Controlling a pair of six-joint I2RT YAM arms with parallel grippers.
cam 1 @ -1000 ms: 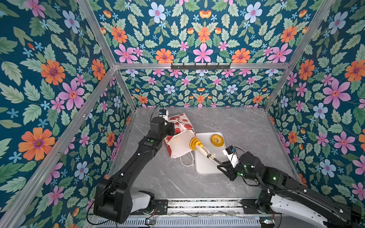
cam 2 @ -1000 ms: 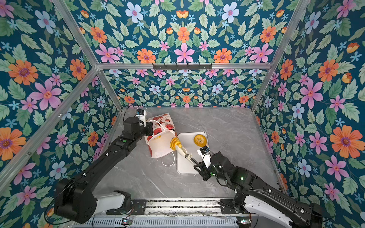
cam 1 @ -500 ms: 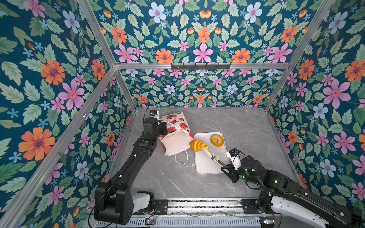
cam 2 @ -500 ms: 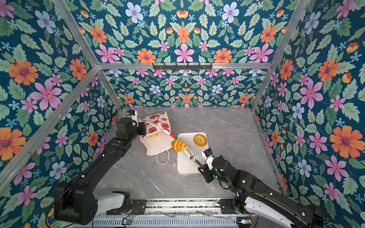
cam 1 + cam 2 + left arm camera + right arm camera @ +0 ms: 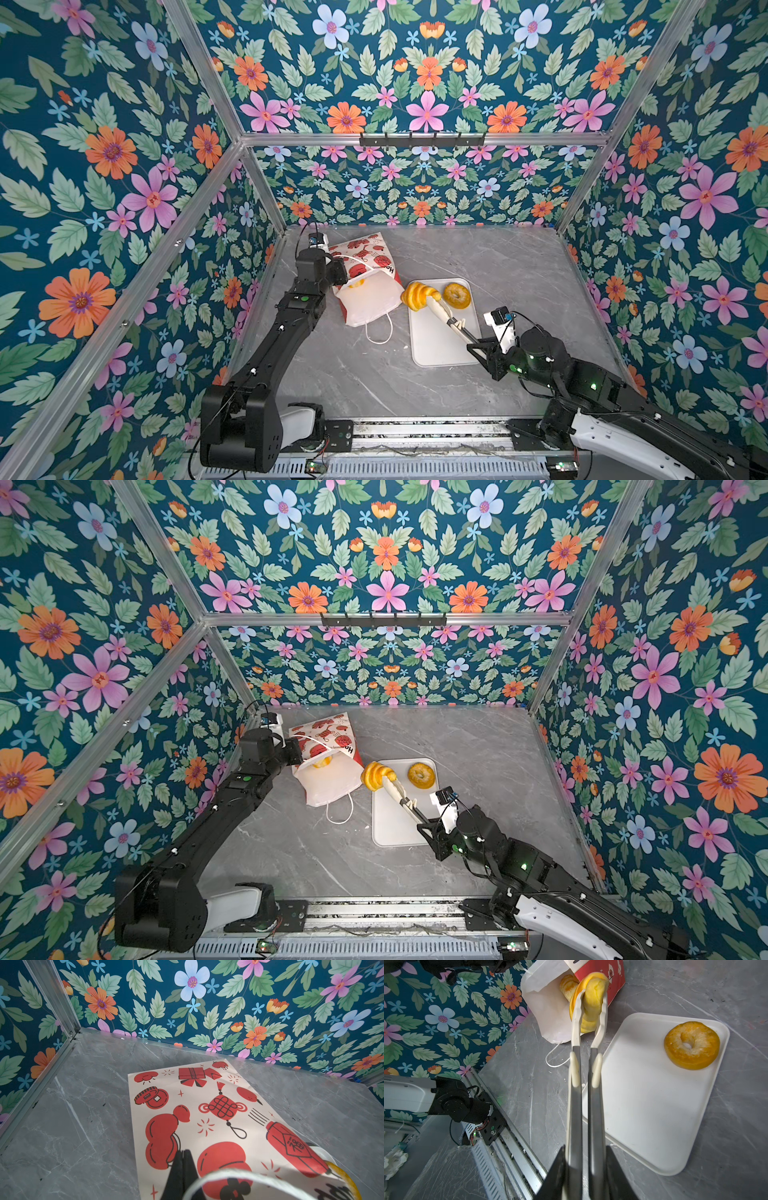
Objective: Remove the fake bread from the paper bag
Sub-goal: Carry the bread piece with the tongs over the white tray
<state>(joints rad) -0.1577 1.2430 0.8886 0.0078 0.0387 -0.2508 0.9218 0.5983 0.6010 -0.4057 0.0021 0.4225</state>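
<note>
Right gripper (image 5: 583, 1167) is squeezed down on the handles of the tongs (image 5: 575, 1105), and the tong tips are clamped on a croissant (image 5: 593, 995). So the arm isn't touching the bread itself, only the tool. In both top views the croissant (image 5: 419, 295) sits just outside the bag's mouth, over the back-left corner of the white tray (image 5: 436, 349). I can't tell whether it touches the tray. From above its long axis runs roughly side to side, with the fat ridged end toward the paper bag (image 5: 370, 299) and the thin end toward the bagel (image 5: 456, 295) lying flat on the tray. Left gripper (image 5: 182, 1152) has its fingers pressed together, pinching the bag's upper rim at the mouth, beside the cord handle (image 5: 249, 1176). The bag lies on its side, printed face up. Its long axis runs back to front, with the bottom toward the back wall and the mouth facing front, angled toward the tray. Another pastry (image 5: 322, 761) shows just inside the mouth.
</note>
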